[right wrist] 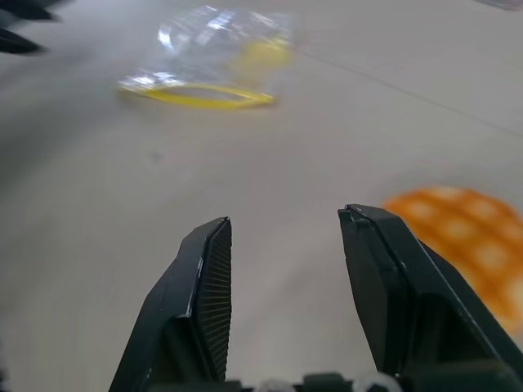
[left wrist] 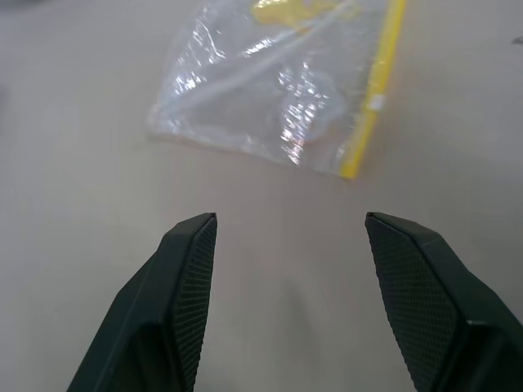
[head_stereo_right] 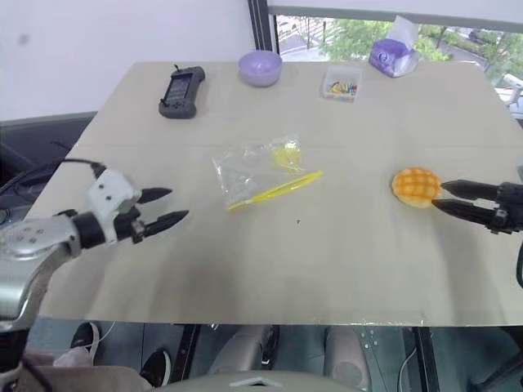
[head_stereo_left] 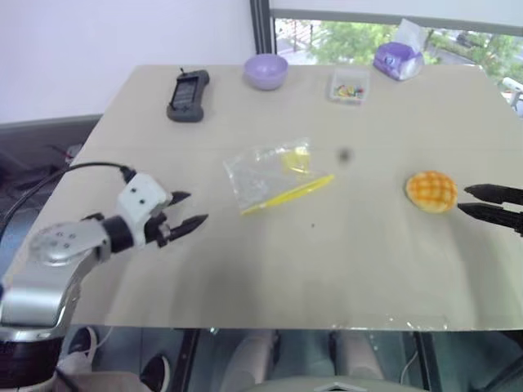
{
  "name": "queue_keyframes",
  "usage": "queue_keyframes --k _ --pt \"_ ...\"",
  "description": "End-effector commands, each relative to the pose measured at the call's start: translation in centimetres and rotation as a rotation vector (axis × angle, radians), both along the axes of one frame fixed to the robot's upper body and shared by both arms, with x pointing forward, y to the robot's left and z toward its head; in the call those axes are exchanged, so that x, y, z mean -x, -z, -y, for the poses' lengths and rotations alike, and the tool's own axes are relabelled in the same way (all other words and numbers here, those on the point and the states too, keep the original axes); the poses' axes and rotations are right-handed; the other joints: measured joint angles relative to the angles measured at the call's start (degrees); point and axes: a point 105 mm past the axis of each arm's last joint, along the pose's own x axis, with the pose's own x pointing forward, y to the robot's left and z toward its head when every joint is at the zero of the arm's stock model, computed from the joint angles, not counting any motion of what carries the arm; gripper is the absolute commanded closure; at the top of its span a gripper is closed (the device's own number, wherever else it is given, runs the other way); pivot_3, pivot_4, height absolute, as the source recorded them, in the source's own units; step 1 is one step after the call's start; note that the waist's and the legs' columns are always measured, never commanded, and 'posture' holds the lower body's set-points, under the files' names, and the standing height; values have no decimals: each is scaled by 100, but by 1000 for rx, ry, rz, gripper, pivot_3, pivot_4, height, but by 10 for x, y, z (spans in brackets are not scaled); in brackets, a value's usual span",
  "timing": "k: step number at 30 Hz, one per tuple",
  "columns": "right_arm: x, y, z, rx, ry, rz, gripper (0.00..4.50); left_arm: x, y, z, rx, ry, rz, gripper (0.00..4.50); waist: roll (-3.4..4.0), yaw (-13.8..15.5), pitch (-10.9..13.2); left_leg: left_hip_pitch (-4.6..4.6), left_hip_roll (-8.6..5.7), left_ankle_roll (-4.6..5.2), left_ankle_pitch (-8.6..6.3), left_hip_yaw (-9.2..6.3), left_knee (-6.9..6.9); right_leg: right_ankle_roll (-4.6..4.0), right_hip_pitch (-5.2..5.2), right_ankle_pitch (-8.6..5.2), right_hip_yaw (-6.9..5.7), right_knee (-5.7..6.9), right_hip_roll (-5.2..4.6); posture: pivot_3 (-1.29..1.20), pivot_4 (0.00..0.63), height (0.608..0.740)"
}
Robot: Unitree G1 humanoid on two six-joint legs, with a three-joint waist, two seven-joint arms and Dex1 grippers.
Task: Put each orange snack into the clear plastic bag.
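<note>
Left end effector (head_stereo_right: pixel 167 207) hovers spread, aimed at the flat bag (head_stereo_right: pixel 260 174); right end effector (head_stereo_right: pixel 440 196), parted and empty, just beside the snack (head_stereo_right: pixel 414 186).

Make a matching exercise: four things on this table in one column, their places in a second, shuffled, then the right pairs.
Things:
1. orange snack
2. clear plastic bag
3. purple bowl
4. black handheld device

Places:
A. middle of the table
B. far edge, left of the small clear box
C. just ahead of the right gripper
D. far left part of the table

Pairs: 1-C, 2-A, 3-B, 4-D
</note>
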Motion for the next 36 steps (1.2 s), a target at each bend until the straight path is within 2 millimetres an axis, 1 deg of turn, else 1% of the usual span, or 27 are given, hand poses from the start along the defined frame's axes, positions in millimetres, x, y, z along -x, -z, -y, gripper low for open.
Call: queue_keyframes --k 1,5,10,12,15,20,23,27,30,32,33,34,35,36 --pt "11 -29 -15 -75 -97 62 2236 -17 -6 2 -94 12 126 1438 -1 8 1 0 -1 0 0 1 0 0 1 0 1 -1 -1 0 150 740" --pt "16 -38 -26 -72 -151 74 2236 -36 -2 9 -135 31 176 1438 -2 55 1 -2 -2 0 0 -1 0 1 -1 1 -1 -2 -1 0 150 740" --pt "14 -38 -27 -53 -141 77 2236 -57 6 19 -255 96 271 1438 -6 82 3 -5 -5 -1 1 -1 1 1 0 1 -7 -4 -2 0 150 740" --pt "12 -37 -27 -51 -137 83 2236 -64 9 24 -328 141 317 1438 -7 85 4 -7 -6 -1 1 -1 1 1 0 1 -11 -4 -3 0 150 740" --pt "10 -38 -27 -49 -133 88 2236 -71 24 28 -507 231 369 1438 -7 81 4 -8 -11 -3 2 3 2 2 0 1 -12 -3 -5 0 150 740" --pt "9 -38 -26 -45 -129 95 2236 -85 38 29 -662 302 416 1438 -7 78 4 -8 -18 -2 2 2 2 2 -1 1 -13 -2 -7 0 150 740" --pt "9 -37 -26 -45 -124 96 2236 -92 42 36 -701 334 447 1438 -6 79 3 -8 -22 -1 2 3 5 3 -1 1 -15 6 -8 0 150 740" --pt "9 -33 -27 -46 -118 96 2236 -99 45 56 -697 380 511 1438 -7 99 2 -7 -29 0 2 0 24 4 1 0 -18 30 -10 0 150 740" --pt "9 -33 -27 -47 -115 98 2236 -101 52 64 -709 417 509 1438 -7 99 1 -8 -33 1 1 0 38 5 2 0 -18 42 -12 0 150 740" --pt "8 -32 -27 -44 -110 99 2236 -101 56 70 -688 428 494 1438 -5 99 -1 -8 -35 1 2 -2 42 6 4 0 -19 43 -12 0 150 740" --pt "8 -32 -27 -42 -108 100 2236 -102 58 73 -682 435 487 1934 -5 99 -1 -8 -38 1 1 -2 45 7 7 0 -19 44 -14 0 150 740" --pt "8 -32 -26 -41 -107 101 2236 -101 61 76 -673 441 475 1988 -5 96 -2 -8 -39 1 1 -3 47 7 7 0 -19 45 -14 0 150 740" --pt "8 -32 -26 -41 -106 102 2236 -101 63 78 -660 441 467 2583 -5 96 -2 -8 -40 1 1 -3 50 8 8 0 -20 45 -14 0 150 740" --pt "8 -32 -27 -41 -106 103 2236 -102 63 79 -645 437 461 2853 -5 96 -2 -9 -40 1 1 -4 50 8 8 0 -20 45 -14 0 150 740"
